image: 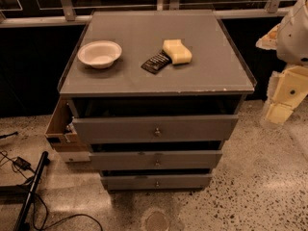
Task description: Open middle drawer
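Observation:
A grey cabinet (154, 76) has three stacked drawers. The middle drawer (120, 160) has a flat grey front and a small round metal knob (157, 161) at centre. A dark gap shows above its front. The taller top drawer (115, 129) sits above it and sticks out further. The narrow bottom drawer (130, 181) sits below. My gripper (285, 96), pale yellow under a white arm, hangs at the right edge of the view. It is well to the right of the cabinet and touches no drawer.
On the cabinet top lie a white bowl (99, 53), a yellow sponge (176, 51) and a dark packet (156, 62). A black bar and cables (29, 191) lie on the speckled floor at left. A railing and dark glass stand behind the cabinet.

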`<control>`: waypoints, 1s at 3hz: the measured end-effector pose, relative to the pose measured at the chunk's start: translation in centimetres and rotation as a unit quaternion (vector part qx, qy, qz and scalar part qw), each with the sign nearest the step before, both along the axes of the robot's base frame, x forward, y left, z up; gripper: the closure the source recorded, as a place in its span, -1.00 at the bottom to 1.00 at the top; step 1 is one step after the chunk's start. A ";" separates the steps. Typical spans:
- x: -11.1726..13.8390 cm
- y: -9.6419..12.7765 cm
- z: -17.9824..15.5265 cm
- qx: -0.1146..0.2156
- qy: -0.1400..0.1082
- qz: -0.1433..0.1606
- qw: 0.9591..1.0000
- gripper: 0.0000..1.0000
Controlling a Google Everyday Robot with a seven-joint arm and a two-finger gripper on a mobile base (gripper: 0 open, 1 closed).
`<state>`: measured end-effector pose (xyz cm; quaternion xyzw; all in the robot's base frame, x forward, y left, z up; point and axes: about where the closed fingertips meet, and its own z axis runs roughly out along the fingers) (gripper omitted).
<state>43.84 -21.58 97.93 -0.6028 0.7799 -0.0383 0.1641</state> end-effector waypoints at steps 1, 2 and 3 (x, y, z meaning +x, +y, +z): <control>0.0 0.0 0.0 0.000 0.000 0.000 1.000 -1.00; -0.1 0.1 -0.1 0.002 -0.005 -0.002 1.000 -0.67; -0.5 0.7 -2.9 0.029 -0.010 -0.012 0.999 -0.21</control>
